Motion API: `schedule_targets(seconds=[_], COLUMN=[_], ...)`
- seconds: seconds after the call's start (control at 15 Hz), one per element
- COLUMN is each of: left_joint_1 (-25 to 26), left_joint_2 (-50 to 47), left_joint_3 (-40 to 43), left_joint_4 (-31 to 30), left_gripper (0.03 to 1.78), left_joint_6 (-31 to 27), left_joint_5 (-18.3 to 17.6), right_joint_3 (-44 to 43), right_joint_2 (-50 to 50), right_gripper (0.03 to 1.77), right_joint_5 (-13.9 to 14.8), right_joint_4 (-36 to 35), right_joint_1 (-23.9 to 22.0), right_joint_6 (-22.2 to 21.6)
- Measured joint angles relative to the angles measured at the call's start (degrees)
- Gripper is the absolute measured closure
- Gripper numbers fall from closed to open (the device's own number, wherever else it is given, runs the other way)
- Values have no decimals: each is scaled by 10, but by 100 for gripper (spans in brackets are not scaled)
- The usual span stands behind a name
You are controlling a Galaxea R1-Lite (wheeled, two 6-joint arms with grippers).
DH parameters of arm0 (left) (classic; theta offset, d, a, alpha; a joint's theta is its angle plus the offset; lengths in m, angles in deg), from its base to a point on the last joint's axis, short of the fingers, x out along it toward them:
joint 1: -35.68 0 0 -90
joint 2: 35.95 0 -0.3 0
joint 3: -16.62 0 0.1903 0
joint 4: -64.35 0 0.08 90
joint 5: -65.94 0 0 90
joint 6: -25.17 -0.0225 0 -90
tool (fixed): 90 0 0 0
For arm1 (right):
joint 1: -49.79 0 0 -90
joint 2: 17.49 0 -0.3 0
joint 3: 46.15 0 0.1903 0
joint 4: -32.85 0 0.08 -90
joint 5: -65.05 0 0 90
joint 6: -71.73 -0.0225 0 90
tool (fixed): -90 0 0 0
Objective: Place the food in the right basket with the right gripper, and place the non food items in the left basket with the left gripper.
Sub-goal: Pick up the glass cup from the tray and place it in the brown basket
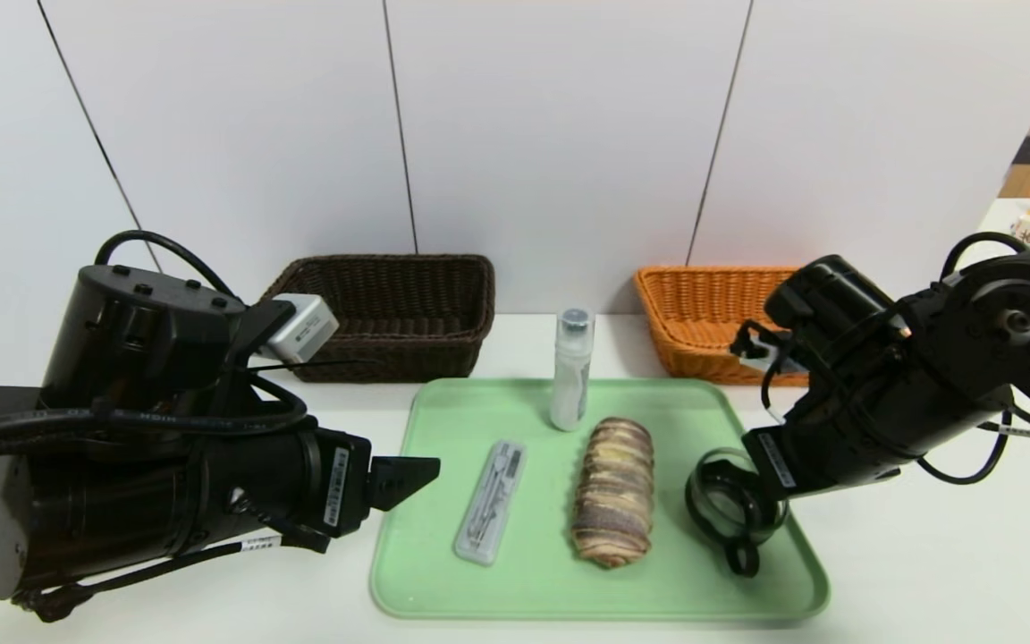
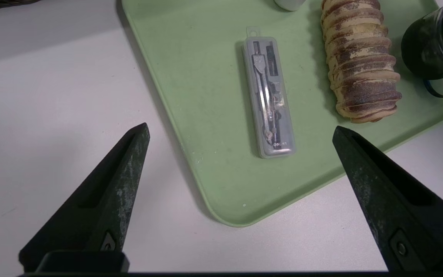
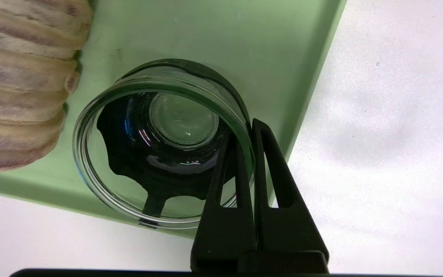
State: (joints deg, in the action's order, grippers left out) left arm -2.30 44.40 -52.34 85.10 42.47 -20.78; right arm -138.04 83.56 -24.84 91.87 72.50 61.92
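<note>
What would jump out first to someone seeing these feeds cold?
The right gripper, shut on the rim of a glass cup at the right edge of the green tray, one finger inside the cup and one outside. Next, the striped bread roll lying mid-tray, with a clear compass case to its left. The left gripper hangs open by the tray's left edge.

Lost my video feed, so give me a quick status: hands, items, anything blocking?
Right hand shut on glass cup rim, cup on green tray. Left hand open, short of compass case. Bread roll, bottle on tray. Nothing blocking.
</note>
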Motion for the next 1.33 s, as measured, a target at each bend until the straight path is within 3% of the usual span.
schedule_targets(seconds=[0.4,0.73,1.0,1.33], left_joint_1=[0,0,0,0], left_joint_2=[-1,-1,-1,-3], left_joint_3=[0,-1,-1,-1], left_joint_4=[0,0,0,-1], left_gripper=[12,12,12,12], left_joint_6=[-1,-2,-2,-1], left_joint_5=[0,0,0,0], right_joint_3=[-11,-50,-94,-116], right_joint_2=[-73,-132,-161,-161], right_gripper=[172,172,172,172], right_joint_5=[27,30,30,29], right_joint_4=[-2,-12,-105,-225], right_joint_1=[24,60,111,150], right_joint_6=[8,10,14,60])
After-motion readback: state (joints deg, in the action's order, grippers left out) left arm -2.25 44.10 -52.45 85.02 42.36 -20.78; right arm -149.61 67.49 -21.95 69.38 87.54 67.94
